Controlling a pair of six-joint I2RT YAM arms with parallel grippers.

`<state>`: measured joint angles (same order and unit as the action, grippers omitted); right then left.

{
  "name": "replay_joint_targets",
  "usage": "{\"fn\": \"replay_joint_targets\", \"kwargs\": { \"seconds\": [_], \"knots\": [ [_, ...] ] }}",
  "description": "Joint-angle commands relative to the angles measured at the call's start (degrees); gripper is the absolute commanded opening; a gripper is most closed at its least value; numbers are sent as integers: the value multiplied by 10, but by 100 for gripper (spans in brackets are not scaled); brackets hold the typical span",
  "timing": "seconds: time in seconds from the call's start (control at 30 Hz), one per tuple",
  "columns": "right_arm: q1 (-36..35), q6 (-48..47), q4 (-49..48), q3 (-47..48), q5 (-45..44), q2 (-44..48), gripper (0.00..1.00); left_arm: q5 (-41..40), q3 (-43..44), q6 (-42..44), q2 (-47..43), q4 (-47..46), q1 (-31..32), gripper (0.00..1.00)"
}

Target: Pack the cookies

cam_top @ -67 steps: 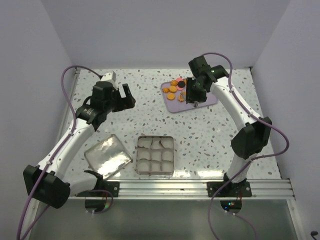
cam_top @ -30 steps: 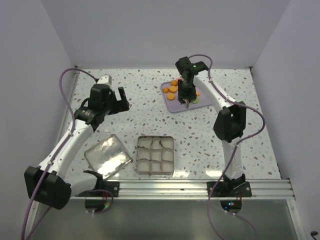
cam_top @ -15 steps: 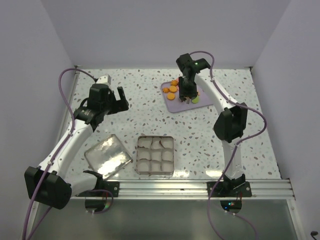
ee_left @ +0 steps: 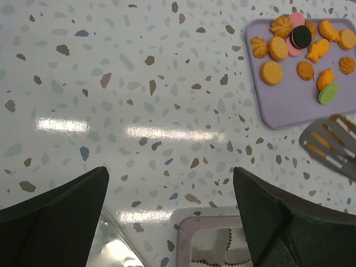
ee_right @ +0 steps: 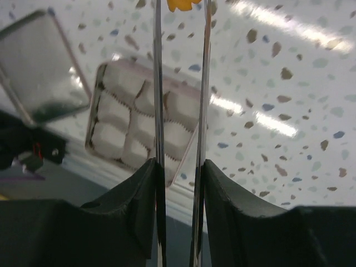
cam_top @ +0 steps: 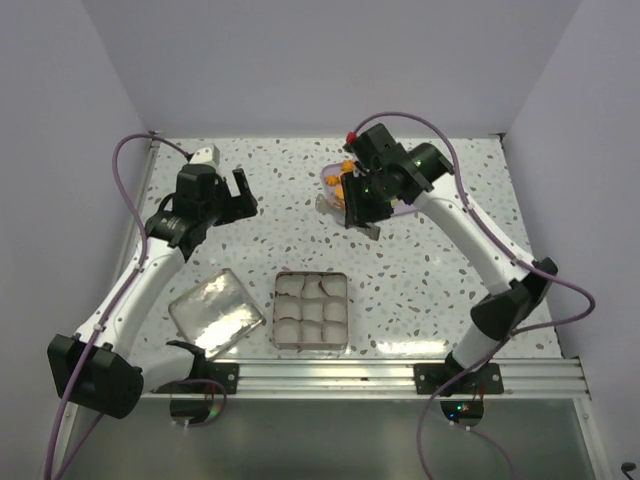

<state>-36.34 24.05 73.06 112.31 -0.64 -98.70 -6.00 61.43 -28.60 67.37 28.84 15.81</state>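
The cookies lie on a lilac tray toward the far edge of the table, a little right of its middle. They crowd the tray's far end. Most are orange rounds and shapes, one is dark and sits against a pink one, and a green one lies nearest the tray's near edge. Only a strip along the near edge of the tray is bare. In the top view the right arm hides much of the tray.

A square tin sits at the middle of the near edge. It holds nine white paper cups in three rows of three, and all of them look white from above. Its lid lies flat just to the left of the tin, turned at an angle, toward the near-left corner.

The right claw is clamped on metal tongs, whose two thin blades run out between its fingers. An orange cookie shows between the blades at their far tip. From the left wrist, the slotted head of the tongs shows orange through its slots and hangs just past the tray's near edge, between the tray and the tin.

The left claw is spread wide and holds nothing. It hovers over the left part of the table, well apart from the tray, tin and lid.
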Motion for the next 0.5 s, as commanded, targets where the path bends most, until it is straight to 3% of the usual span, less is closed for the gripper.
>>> {"fn": "replay_joint_targets", "kwargs": {
  "seconds": [0.0,0.23,0.47],
  "knots": [
    [-44,-5,-29,-67,72,70,32,-6,34,-8,-9,4,-3,100],
    [-137,30,-73,-174,114,126,32,-37,38,-6,-30,17,-3,100],
    [-174,57,-103,-199,109,111,31,-40,40,-8,-46,32,-3,100]
  ]
}}
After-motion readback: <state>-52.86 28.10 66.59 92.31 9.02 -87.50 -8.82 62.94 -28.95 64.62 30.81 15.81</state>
